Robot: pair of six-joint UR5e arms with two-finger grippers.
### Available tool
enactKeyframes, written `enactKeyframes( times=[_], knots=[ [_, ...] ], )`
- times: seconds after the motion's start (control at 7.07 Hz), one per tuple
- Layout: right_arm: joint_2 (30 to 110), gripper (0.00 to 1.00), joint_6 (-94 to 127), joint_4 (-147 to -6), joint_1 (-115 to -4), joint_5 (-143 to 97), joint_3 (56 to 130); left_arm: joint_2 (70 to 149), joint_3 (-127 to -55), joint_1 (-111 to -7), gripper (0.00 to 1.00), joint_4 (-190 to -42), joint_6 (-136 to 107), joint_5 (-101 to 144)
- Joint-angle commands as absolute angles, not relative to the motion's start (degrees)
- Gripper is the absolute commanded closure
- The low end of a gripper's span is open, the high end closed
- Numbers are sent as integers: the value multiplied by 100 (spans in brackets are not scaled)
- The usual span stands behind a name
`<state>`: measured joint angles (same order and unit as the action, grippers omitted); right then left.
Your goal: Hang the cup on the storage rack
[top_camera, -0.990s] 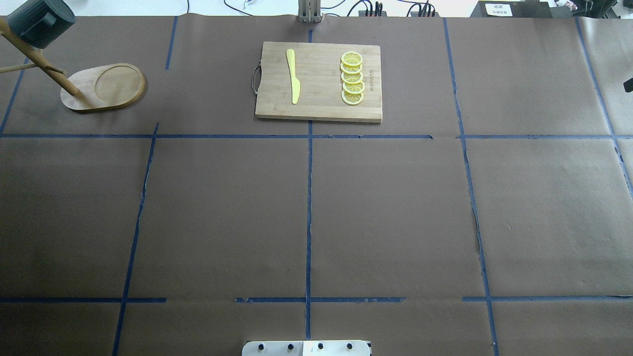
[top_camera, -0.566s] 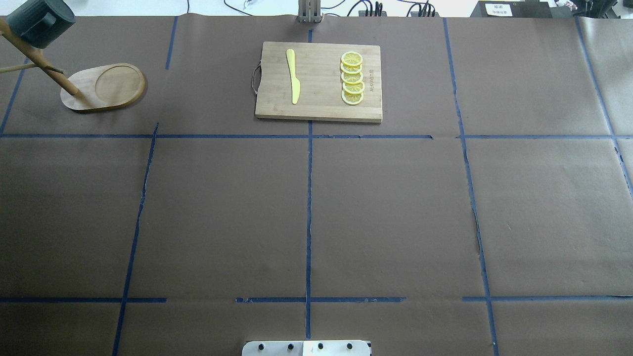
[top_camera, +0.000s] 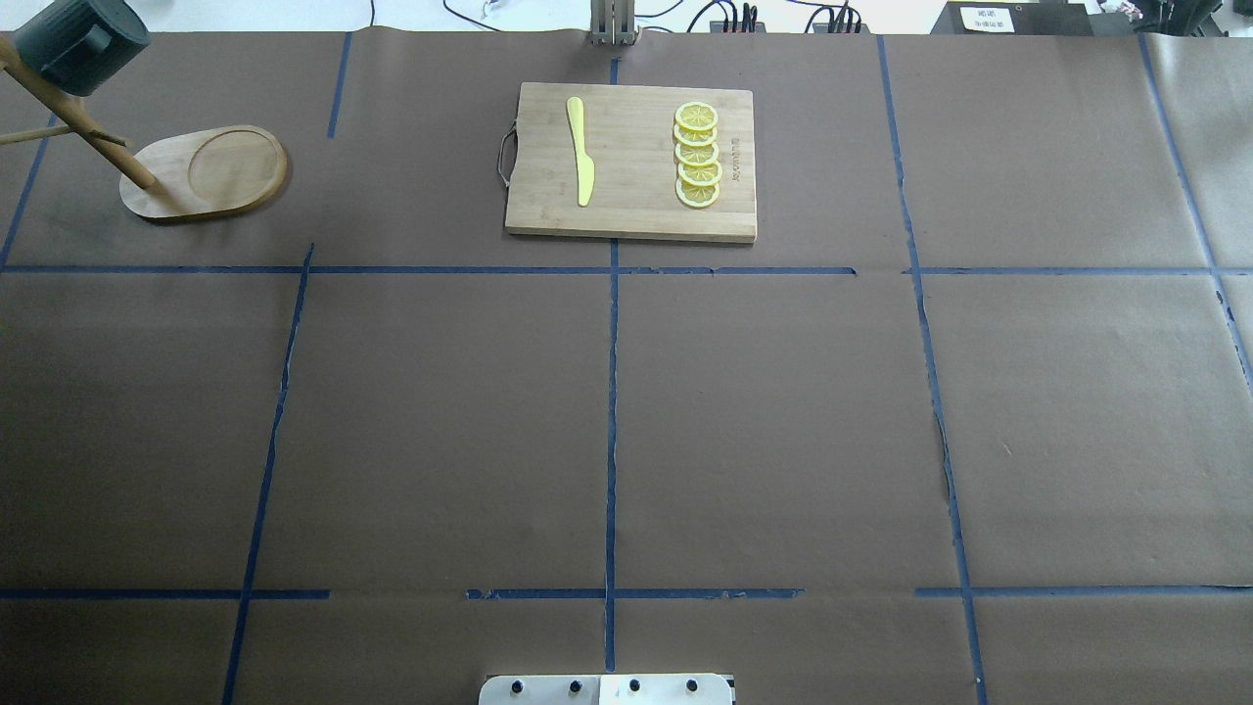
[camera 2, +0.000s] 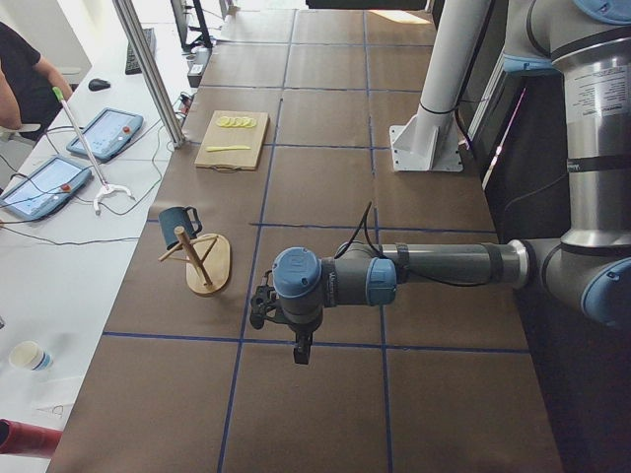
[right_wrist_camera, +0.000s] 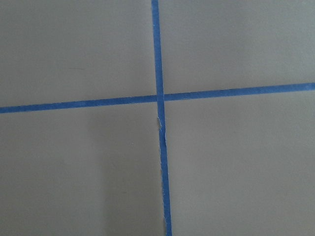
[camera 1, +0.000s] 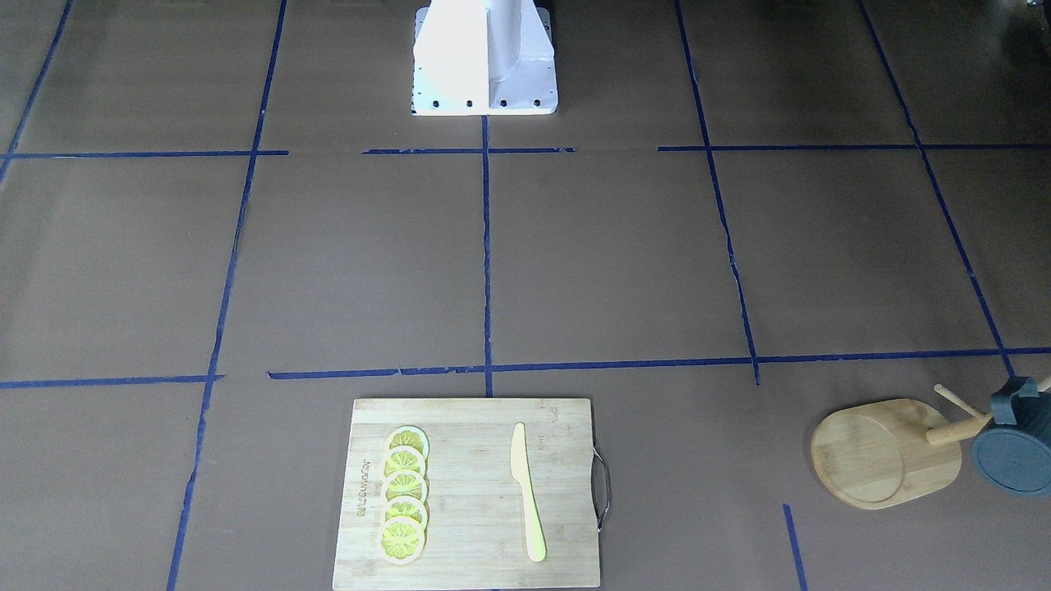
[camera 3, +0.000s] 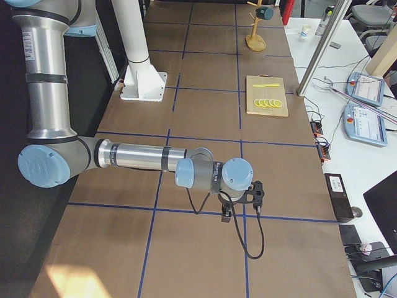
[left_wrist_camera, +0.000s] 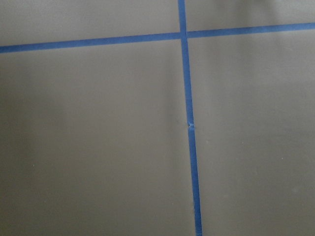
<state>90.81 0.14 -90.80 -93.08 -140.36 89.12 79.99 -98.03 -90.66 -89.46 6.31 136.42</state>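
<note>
The dark blue-grey cup [top_camera: 78, 44] hangs on an upper peg of the wooden storage rack [top_camera: 210, 171] at the far left of the table. The front-facing view shows the cup's flat round bottom [camera 1: 1018, 450] beside the rack's base [camera 1: 883, 451]. Both also show in the left side view: cup [camera 2: 177, 225], rack [camera 2: 207, 264]. My left gripper [camera 2: 263, 307] shows only in the left side view, high over the table and apart from the rack. My right gripper [camera 3: 255, 192] shows only in the right side view, far from the rack [camera 3: 254, 37]. I cannot tell whether either is open or shut.
A bamboo cutting board [top_camera: 631, 162] at the back centre holds a yellow knife [top_camera: 581, 152] and several lemon slices [top_camera: 697, 155]. The robot's base plate [top_camera: 607, 689] is at the near edge. Both wrist views show only brown paper and blue tape.
A dark part at the right edge of the overhead view has gone out of view. The cup, rack and cutting board have not moved.
</note>
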Motion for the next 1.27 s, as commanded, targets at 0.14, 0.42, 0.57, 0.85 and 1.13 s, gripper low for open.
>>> enactKeyframes(
  times=[0.14,0.42,0.57,0.85,1.13],
  knots=[
    [9343,0,61,-8947,-9352,-13581,9290,8042,-9686,-9070,0,-8947,589,13649],
    [9316,0,79,-8974,-9352,-13597,9273,8033,-9685,-9070,0,-8947,598,13641],
    [9316,0,88,-8965,-9352,-13597,9255,8025,-9677,-9070,0,-8947,606,13641],
    [9316,0,88,-8956,-9352,-13597,9246,8077,-9773,-9062,0,-8886,580,13632],
    [9316,0,88,-8956,-9352,-13614,9246,8400,-9704,-9044,0,-8685,580,13632]
  ],
)
